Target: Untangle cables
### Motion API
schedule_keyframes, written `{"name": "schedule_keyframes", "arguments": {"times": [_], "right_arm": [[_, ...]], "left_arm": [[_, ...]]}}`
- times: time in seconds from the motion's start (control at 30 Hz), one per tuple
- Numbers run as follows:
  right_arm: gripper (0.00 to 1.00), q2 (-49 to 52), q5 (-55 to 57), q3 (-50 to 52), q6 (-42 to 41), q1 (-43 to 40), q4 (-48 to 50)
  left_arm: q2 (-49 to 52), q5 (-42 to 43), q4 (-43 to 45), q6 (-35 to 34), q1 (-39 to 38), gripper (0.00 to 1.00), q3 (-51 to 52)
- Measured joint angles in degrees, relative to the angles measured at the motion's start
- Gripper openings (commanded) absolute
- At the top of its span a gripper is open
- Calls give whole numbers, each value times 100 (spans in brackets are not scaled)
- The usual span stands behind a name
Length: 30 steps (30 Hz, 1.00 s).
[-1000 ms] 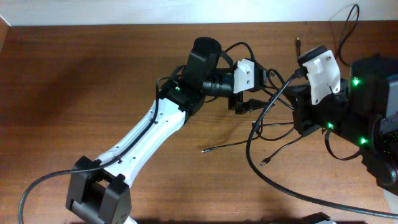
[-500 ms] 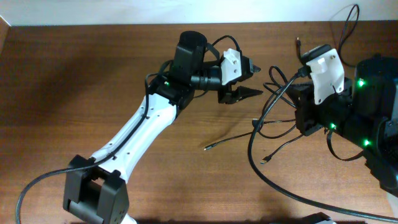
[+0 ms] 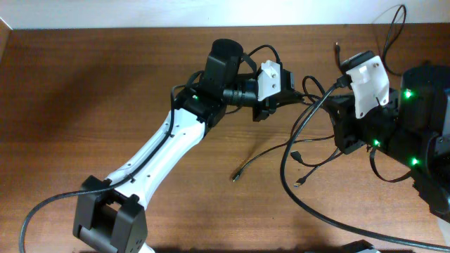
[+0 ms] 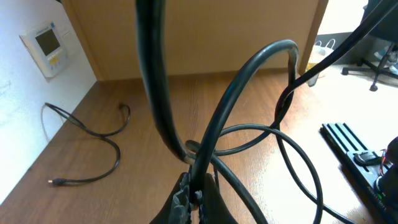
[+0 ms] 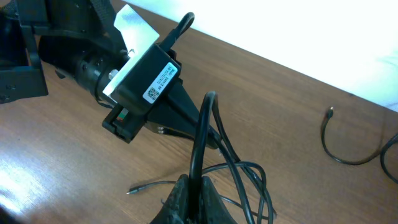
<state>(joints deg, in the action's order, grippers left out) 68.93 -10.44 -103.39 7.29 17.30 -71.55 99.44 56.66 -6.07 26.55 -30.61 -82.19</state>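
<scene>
Currently, the cables point(image 5: 200, 140) are held in a tangle above the table point(image 3: 84, 84) between 2 grippers. The left gripper point(image 4: 193, 199) is pressed together on several strands, and the right gripper point(image 5: 190, 194) is pinched on a loop. 2 plug ends point(image 3: 235, 177) are seen lying on the wood. 1 separate cord point(image 4: 117, 155) is seen lying apart.

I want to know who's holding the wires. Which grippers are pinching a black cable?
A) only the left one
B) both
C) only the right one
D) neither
B: the wrist views show the left gripper and the right gripper each shut on the black cables.
</scene>
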Motion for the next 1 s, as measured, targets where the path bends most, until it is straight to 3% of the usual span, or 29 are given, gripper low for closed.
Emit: {"name": "schedule_keyframes", "arguments": {"times": [0.1, 0.3, 0.43, 0.67, 0.83, 1.0], "right_arm": [[4, 0, 131, 0, 2, 0, 0], [4, 0, 232, -13, 9, -470, 15], [4, 2, -229, -24, 17, -1609, 184], [4, 544, -1633, -35, 17, -3783, 391], [4, 949, -2341, -35, -70, -4957, 627], [4, 1392, -3047, -37, -264, -6245, 741]], "left_arm": [[-15, 17, -229, 0, 160, 0, -2], [-697, -282, -2111, 509, 1268, 0, -22], [-1314, -363, -3095, 787, 2205, 0, -26], [-2911, -962, -4594, 859, 4542, 0, -26], [-4044, -1298, -4640, 730, 6070, 0, -26], [-3993, -1766, -4577, 577, 6220, 0, -26]]}}
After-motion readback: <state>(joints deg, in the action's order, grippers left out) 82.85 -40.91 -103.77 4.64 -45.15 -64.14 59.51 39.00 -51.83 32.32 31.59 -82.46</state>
